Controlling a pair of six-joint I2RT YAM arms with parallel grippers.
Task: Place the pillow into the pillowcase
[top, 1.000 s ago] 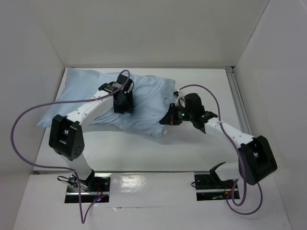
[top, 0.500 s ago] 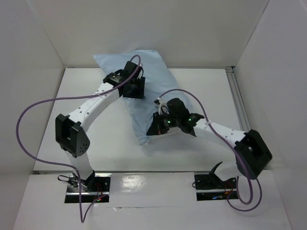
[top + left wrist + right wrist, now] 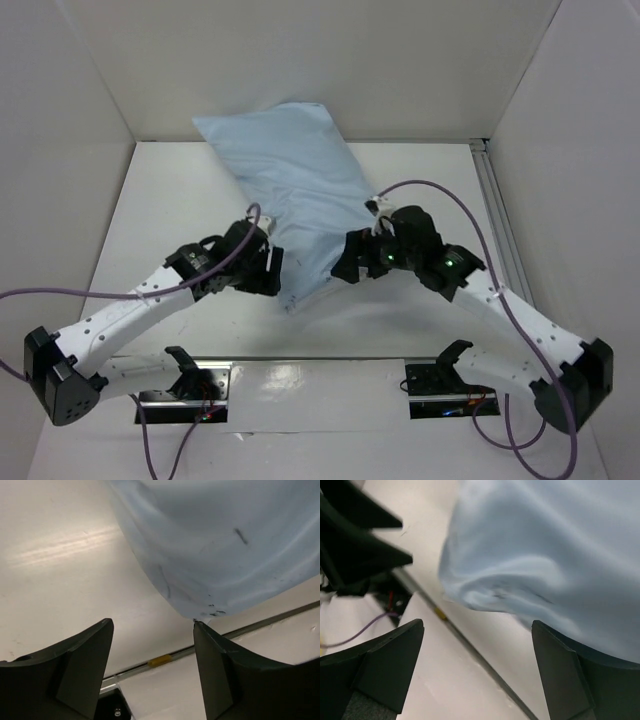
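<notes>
— While both arms are hanging low over the table (image 3: 170,210), what are they gripping?

— Nothing. The left gripper (image 3: 152,630) is standing with its fingers apart, and the right gripper (image 3: 476,627) is gaping wider. Neither is pinching cloth.

— And where is the pillowcase (image 3: 300,190) lying?

— It is running diagonally from the middle of the far edge, where it is riding up the back wall (image 3: 320,60), down towards the middle of the near edge. Its near end is sitting between the two grippers. No white pillow is showing, but judging by how it is bulging, the pillow is probably inside.

— How is it going to handle?

— It is looking soft, light and limp, so it is likely to sag. I would be pinching the hem corners at the near end.

— And the surroundings?

— Smooth white tabletop, probably letting the cloth slide. Plain white walls are closing in on three sides.
</notes>
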